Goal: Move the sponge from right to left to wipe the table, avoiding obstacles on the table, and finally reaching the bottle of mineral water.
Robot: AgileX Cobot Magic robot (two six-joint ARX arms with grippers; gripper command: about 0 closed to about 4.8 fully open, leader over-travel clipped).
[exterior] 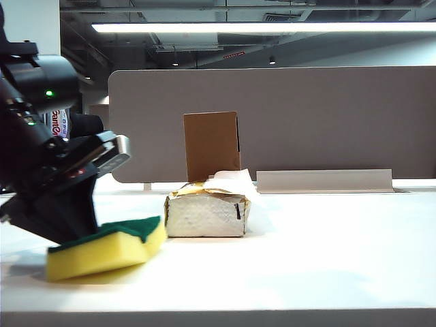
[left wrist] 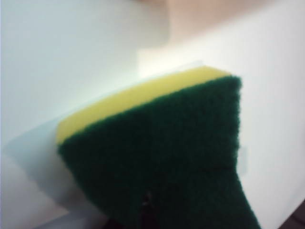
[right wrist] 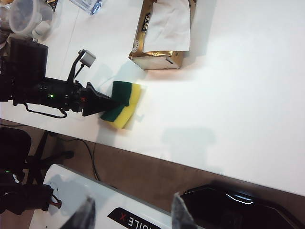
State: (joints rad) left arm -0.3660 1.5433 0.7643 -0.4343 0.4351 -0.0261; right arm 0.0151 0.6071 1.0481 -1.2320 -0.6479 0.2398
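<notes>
Closest to us, the yellow foam sponge with a dark green scouring layer lies on the white smooth tabletop, green side up and a little tilted. Our left hand is clamped tightly on its green end. In the left wrist view we see the sponge filling the picture. Just beside it, to the right, sits the silver-gold soft tissue pack with white tissue sticking out. Behind the pack stands the plain upright brown cardboard box. Far left, behind the arm, we see only a part of the label of the clear plastic water bottle. Our right hand hangs above the near table edge, well apart from the sponge, fingers spread with nothing between them.
</notes>
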